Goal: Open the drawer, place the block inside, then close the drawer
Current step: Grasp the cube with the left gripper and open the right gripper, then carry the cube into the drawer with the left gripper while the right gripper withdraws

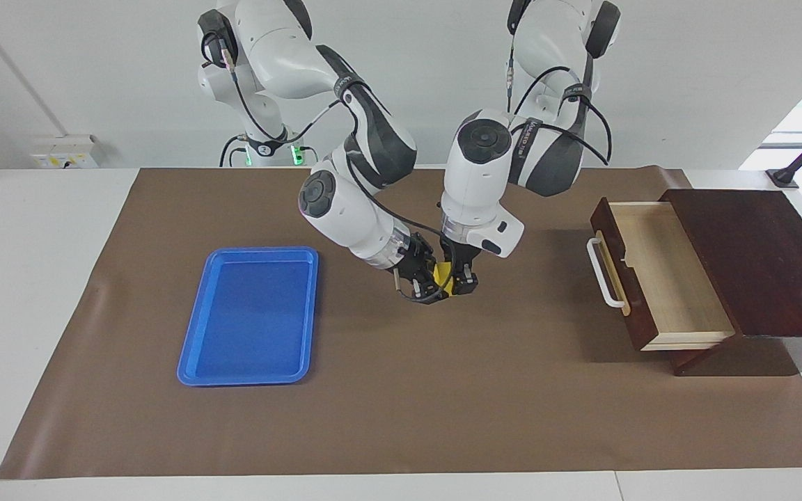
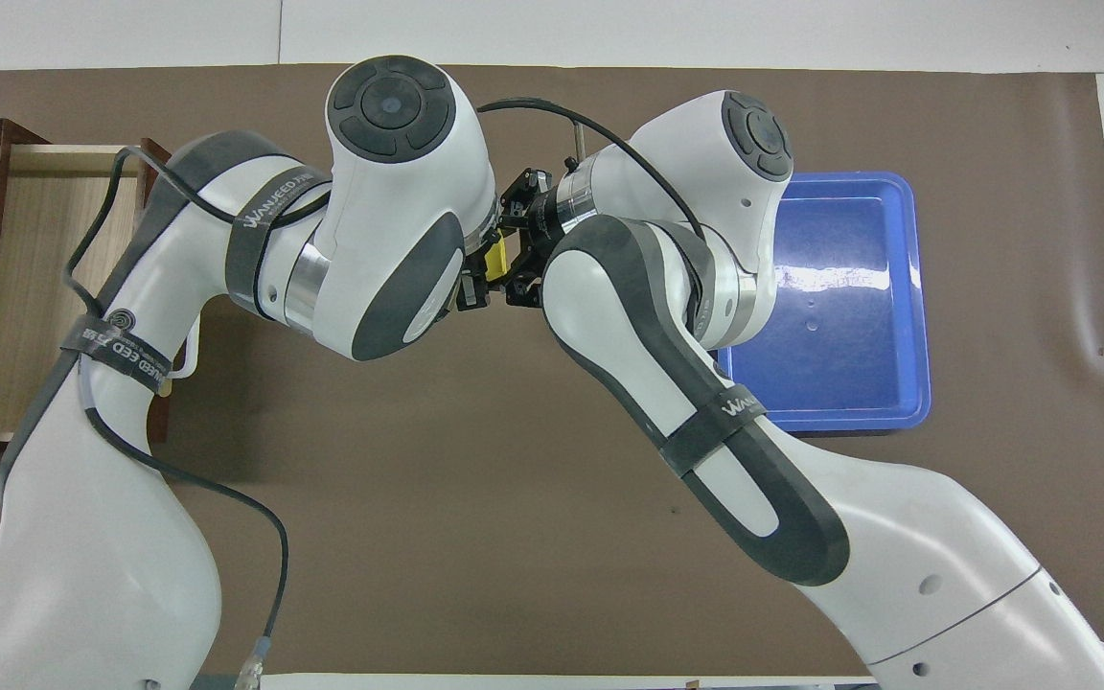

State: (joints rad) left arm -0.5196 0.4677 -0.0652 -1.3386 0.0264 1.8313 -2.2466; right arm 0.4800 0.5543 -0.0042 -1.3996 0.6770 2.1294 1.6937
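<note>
With both the left end effector (image 1: 461,284) and the right end effector (image 1: 423,287) clamped on the yellow block (image 1: 445,277) above mid-desk (image 1: 401,390), release the right one before carrying the block to the open drawer (image 1: 658,278).

Left end effector (image 1: 462,281) and right end effector (image 1: 423,284) raised mid-table, tips meeting, both clamped.

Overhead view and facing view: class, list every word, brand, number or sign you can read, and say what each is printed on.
"WANJEED" then blurred letters: strap around the left arm.
Same brand, upside down: second strap on the left arm.
Lettering too small to read: strap on the right arm.
Facing view: strap print unreadable.
No text on the drawer, the block or the blue tray.
</note>
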